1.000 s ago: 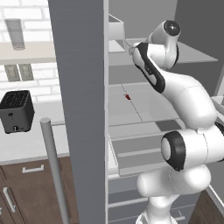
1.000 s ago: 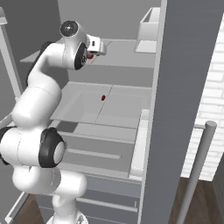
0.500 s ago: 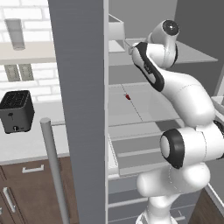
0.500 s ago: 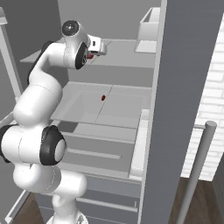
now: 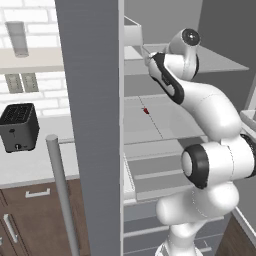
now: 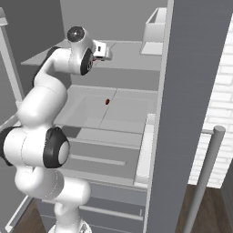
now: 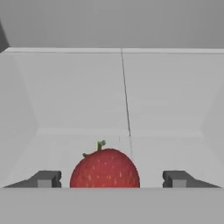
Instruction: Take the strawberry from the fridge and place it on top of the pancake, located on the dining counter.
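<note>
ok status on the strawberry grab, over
Gripper open, fingers either side of the strawberry, gaps showing, not gripped. Strawberry sits on the fridge shelf. Nothing in the way.

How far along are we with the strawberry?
Done: the fridge stands open and the arm has reached inside. In hand: the open gripper brackets the strawberry, which sits on the shelf, not gripped. Left: close, lift out, carry it to the pancake.
</note>
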